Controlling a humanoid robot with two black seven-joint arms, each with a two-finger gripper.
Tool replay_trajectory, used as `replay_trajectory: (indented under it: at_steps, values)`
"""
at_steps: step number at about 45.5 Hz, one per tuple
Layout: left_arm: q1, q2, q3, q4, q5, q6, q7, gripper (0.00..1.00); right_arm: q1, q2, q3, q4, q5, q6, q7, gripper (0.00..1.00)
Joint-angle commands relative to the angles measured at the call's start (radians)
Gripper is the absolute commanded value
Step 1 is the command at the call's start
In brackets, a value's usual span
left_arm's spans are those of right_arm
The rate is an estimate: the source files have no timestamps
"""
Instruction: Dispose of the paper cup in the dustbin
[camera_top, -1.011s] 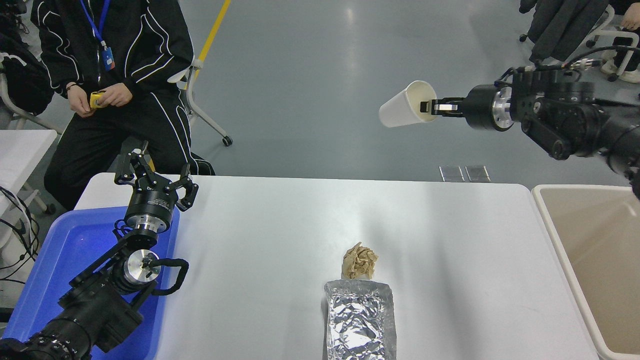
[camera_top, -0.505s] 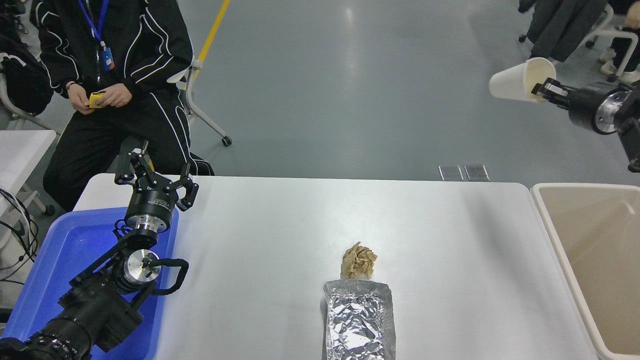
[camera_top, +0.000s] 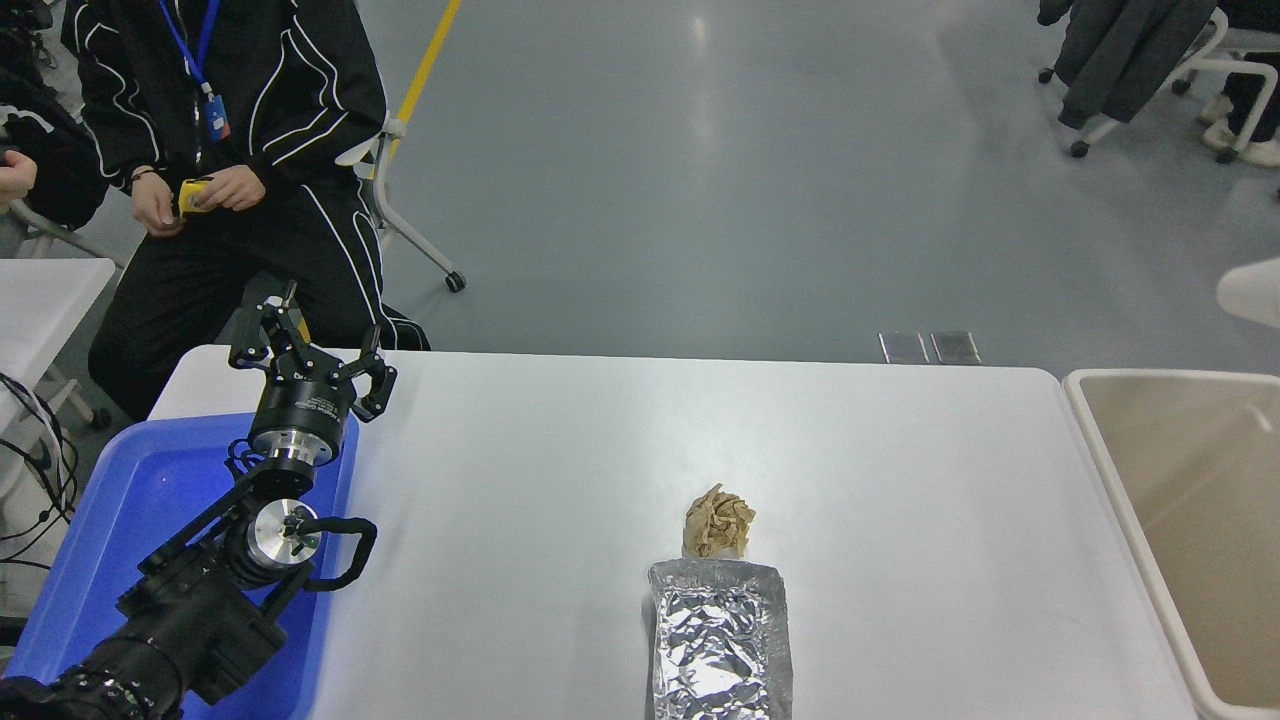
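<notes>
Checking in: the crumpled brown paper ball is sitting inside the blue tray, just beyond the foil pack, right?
Not quite. In the head view the crumpled brown paper ball sits on the white table, just beyond the foil pack. The blue tray is at the left, under the parked left gripper.

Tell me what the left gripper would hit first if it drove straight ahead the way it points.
Likely nothing on the table: the left gripper points past the far edge, toward the seated person's leg. Depth is unclear.

White counter (camera_top: 560, 450), bright blue tray (camera_top: 130, 500), shiny crinkled silver foil pack (camera_top: 720, 640) and a tan paper ball (camera_top: 718, 522) are showing. Beige dustbin (camera_top: 1200, 520) is sporting a cream rim; the white paper cup (camera_top: 1252, 291) is peeking in. Left end effector (camera_top: 305, 355) is looking black.
</notes>
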Motion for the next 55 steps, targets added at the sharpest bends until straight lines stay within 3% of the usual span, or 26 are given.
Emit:
replay_trajectory:
  at_steps: [1,24,48,49,52,55]
  values:
    - [0.0,0.0,0.0,0.0,0.001,0.001,0.0,1.0,-0.118,-0.01,0.062,-0.007,0.001,-0.08,-0.029,0.0]
    - [0.0,0.0,0.0,0.0,0.001,-0.001,0.0,1.0,-0.293,0.161,0.081,-0.002,0.005,-0.119,-0.053,0.0]
    - [0.0,0.0,0.0,0.0,0.001,-0.001,0.0,1.0,-0.299,0.187,0.108,0.001,0.005,-0.146,-0.053,0.0]
    - [0.002,0.0,0.0,0.0,0.001,0.001,0.0,1.0,-0.299,0.187,0.108,0.001,0.005,-0.148,-0.051,0.02]
    - [0.0,0.0,0.0,0.0,0.001,0.001,0.0,1.0,-0.299,0.185,0.108,0.001,0.005,-0.169,-0.051,0.41]
    - [0.0,0.0,0.0,0.0,0.001,0.001,0.0,1.0,-0.299,0.185,0.108,0.001,0.005,-0.192,-0.051,0.64]
